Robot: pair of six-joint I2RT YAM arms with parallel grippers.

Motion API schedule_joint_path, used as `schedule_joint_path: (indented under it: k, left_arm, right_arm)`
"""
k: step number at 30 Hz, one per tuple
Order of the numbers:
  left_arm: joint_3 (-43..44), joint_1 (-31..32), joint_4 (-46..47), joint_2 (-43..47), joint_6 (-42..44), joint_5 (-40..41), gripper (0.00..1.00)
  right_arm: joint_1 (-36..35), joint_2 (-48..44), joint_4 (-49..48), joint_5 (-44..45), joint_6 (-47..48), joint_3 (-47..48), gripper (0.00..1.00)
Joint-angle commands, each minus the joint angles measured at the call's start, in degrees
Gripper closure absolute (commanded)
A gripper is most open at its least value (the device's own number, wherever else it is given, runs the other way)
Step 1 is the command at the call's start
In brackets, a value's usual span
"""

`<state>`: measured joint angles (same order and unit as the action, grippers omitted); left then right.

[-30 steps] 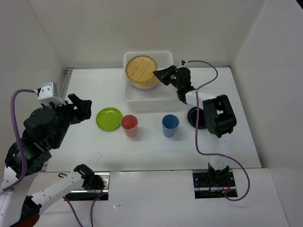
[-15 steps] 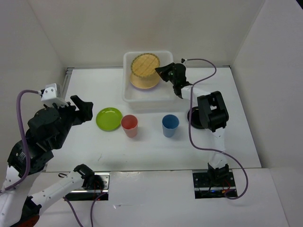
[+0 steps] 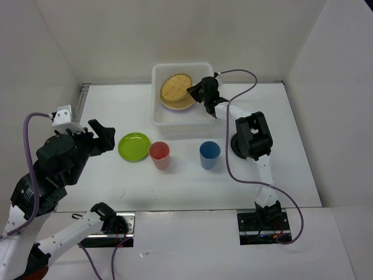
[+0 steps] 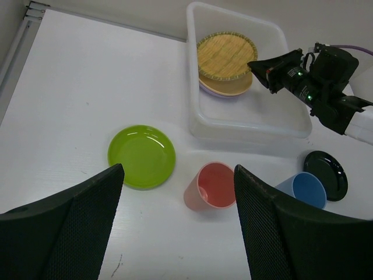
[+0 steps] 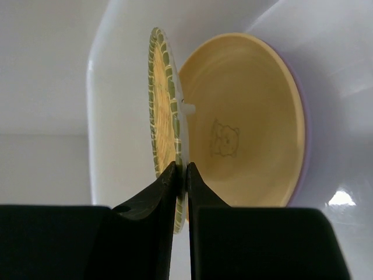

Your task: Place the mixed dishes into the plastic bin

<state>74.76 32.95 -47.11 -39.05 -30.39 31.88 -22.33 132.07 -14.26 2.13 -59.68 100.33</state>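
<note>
My right gripper (image 3: 191,91) is shut on the rim of the woven tan wicker-look plate (image 3: 176,88) and holds it inside the plastic bin (image 3: 159,119), just over the orange plate (image 3: 185,104) and lilac plate (image 4: 214,91) stacked there. In the right wrist view the wicker-look plate (image 5: 163,122) is seen edge-on between the fingers, with the orange plate (image 5: 245,122) behind it. The lime green plate (image 3: 134,146), coral-red cup (image 3: 159,155), blue cup (image 3: 210,154) and black plate (image 4: 326,175) stand on the table. My left gripper (image 4: 178,224) is open and empty, above the table left of the green plate.
White walls close the table on the left, back and right. A metal rail (image 3: 82,96) runs along the far left edge. The right arm's purple cable (image 3: 233,169) loops over the table's right part.
My right gripper has lowered the wicker-look plate further left and down into the bin, close over the stacked plates. My left arm has shifted slightly.
</note>
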Motion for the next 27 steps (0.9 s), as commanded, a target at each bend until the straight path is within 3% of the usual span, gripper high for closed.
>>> schedule_joint_path:
  k: [1, 8, 13, 16, 27]
  left_arm:
    - [0.1, 0.2, 2.1, 0.7, -0.7, 1.0, 0.17]
    - [-0.4, 0.2, 2.1, 1.3, -0.7, 1.0, 0.17]
    - [-0.4, 0.2, 2.1, 1.3, -0.7, 1.0, 0.16]
    - [-0.4, 0.2, 1.5, 1.3, -1.2, 1.0, 0.16]
    - [-0.4, 0.2, 1.5, 1.3, -1.2, 1.0, 0.15]
  right_arm:
    - [-1.1, 0.2, 2.3, 4.1, 3.2, 5.3, 1.0]
    - [-2.4, 0.2, 7.0, 8.9, 7.0, 8.0, 0.95]
    - [-3.6, 2.3, 12.0, 11.6, 9.2, 12.4, 0.7]
    - [-4.1, 3.6, 15.7, 13.8, 11.2, 15.8, 0.63]
    - [-4.7, 9.5, 31.2, 16.9, 14.7, 28.3, 0.53]
